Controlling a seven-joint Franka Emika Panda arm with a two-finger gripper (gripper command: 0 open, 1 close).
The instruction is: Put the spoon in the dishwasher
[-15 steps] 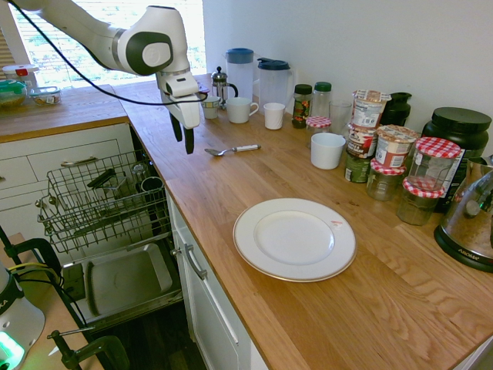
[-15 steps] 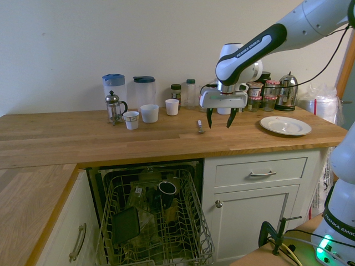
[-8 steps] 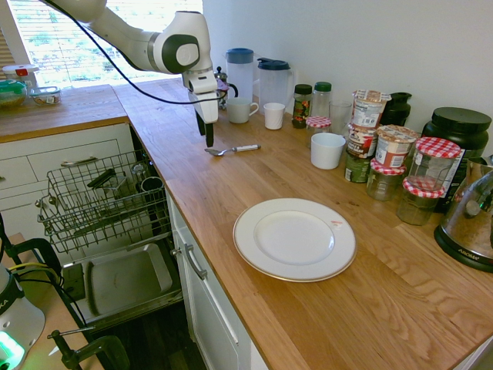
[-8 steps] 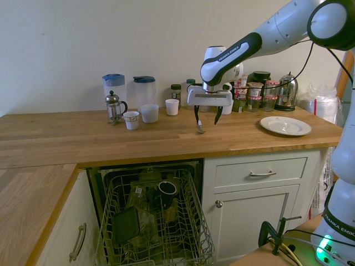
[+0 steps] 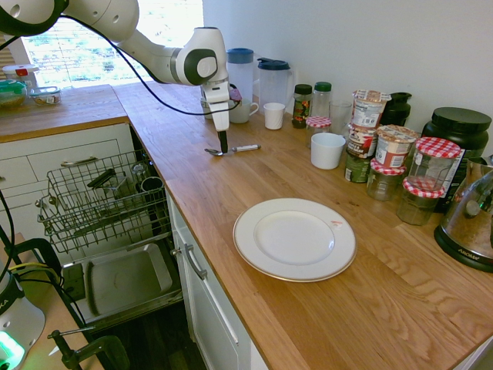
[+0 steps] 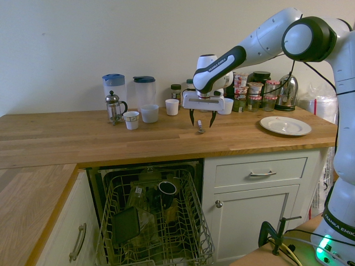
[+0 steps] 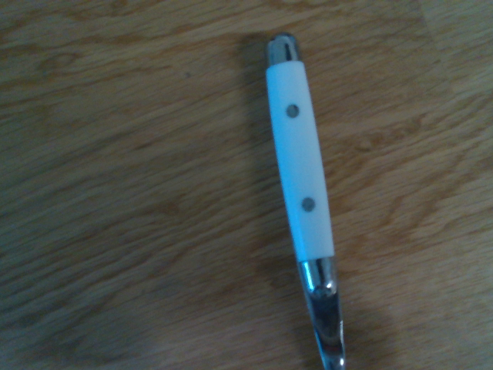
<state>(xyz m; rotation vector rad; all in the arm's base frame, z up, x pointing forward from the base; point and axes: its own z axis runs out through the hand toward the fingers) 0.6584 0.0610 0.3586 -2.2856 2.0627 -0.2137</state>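
First exterior: gripper (image 5: 223, 145) low over the spoon (image 5: 232, 149) on the counter (image 5: 231, 185); its fingers overlap, hiding the gap.

Second exterior: fingers spread, straddling spoon, nothing gripped. Dishwasher (image 6: 155, 221) rack out, below.

Wrist: white handle sharp, spoon bowl cut off.

A white plate (image 5: 295, 240) lies on the wooden counter (image 5: 370, 308). Two jugs (image 5: 257, 78), a French press (image 6: 113, 107), cups (image 5: 327, 150), jars (image 5: 422, 181) and a kettle (image 5: 471, 220) line the wall.
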